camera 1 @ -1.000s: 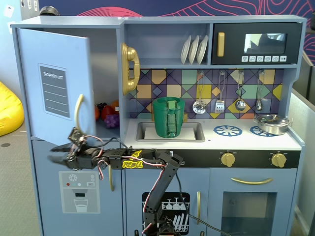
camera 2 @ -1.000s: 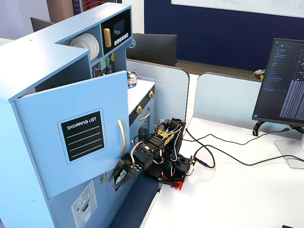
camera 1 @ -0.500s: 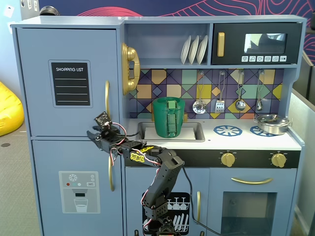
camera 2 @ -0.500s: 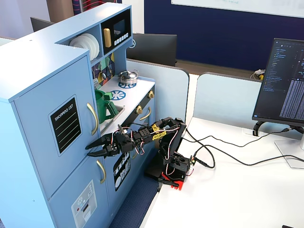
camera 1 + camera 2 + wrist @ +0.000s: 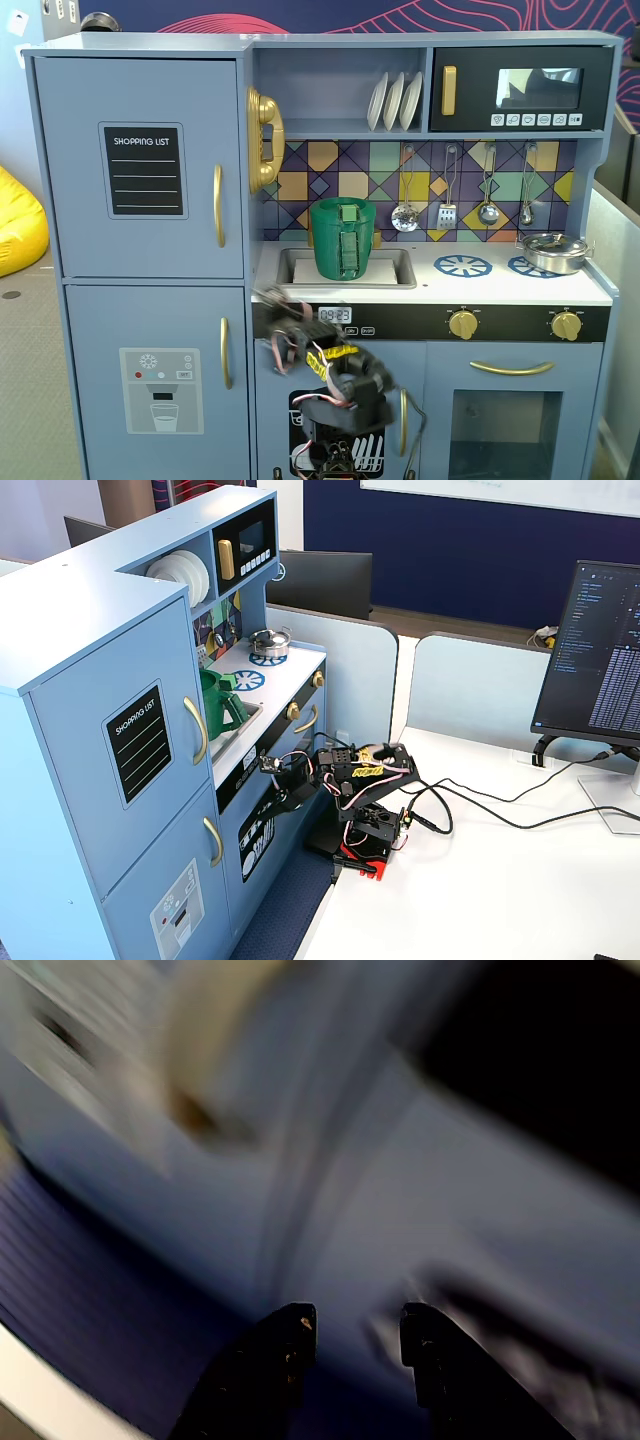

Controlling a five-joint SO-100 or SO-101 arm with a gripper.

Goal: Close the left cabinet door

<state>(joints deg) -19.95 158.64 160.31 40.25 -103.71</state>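
The left cabinet door (image 5: 140, 165) is light blue with a black "SHOPPING LIST" panel and a curved gold handle (image 5: 218, 205). It sits flush with the cabinet front in both fixed views (image 5: 120, 750). My gripper (image 5: 272, 298) is motion-blurred in front of the black control strip below the sink, right of the door and lower than its handle. It also shows by the counter front in a fixed view (image 5: 269, 765). In the wrist view my gripper (image 5: 357, 1322) has its two black fingers apart with nothing between them, facing a blurred blue surface.
The taller blue door with the dispenser graphic (image 5: 160, 385) is below. A green pitcher (image 5: 343, 238) stands in the sink, a gold phone (image 5: 262, 140) hangs beside the door, and a pot (image 5: 553, 250) sits on the stove. A monitor (image 5: 600, 650) and cables lie on the white table.
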